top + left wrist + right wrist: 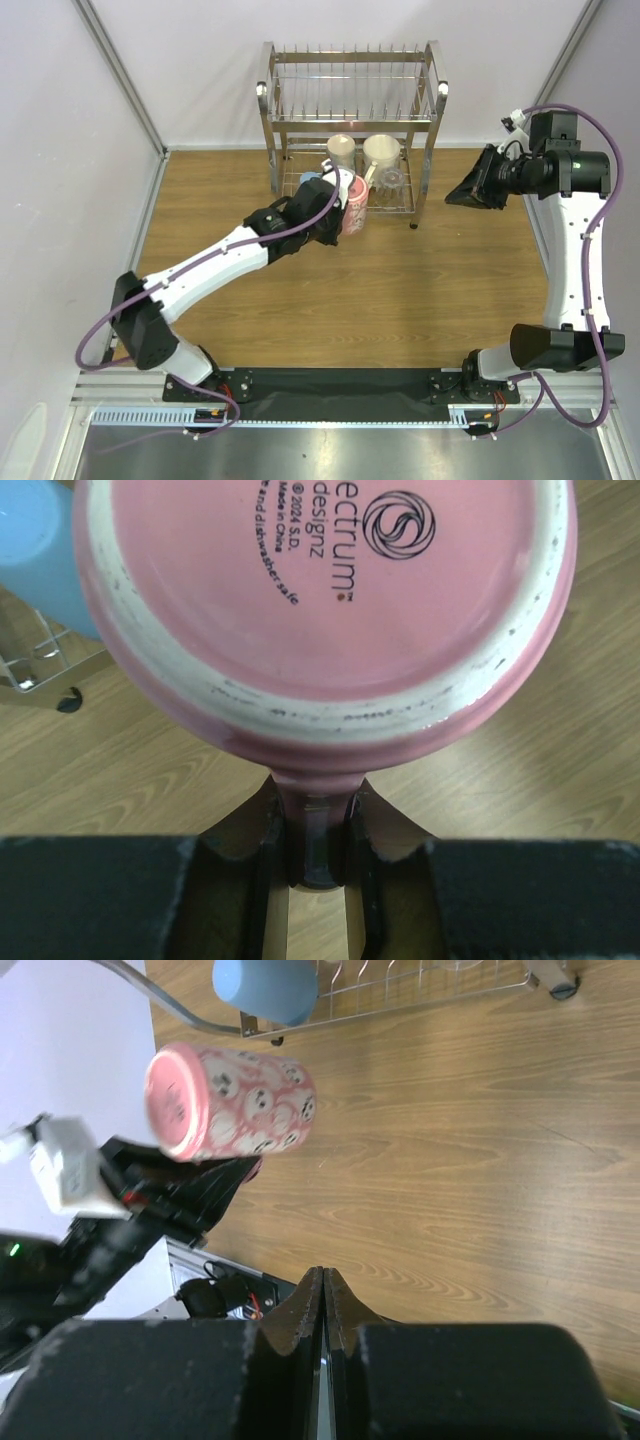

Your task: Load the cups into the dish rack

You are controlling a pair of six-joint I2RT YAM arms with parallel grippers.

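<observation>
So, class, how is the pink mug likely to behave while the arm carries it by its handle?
The pink mug looks like glazed ceramic with a stamped base, so it is probably stiff, fairly heavy and breakable. The left gripper pinches only its thin handle, so it may swing or slip.
</observation>
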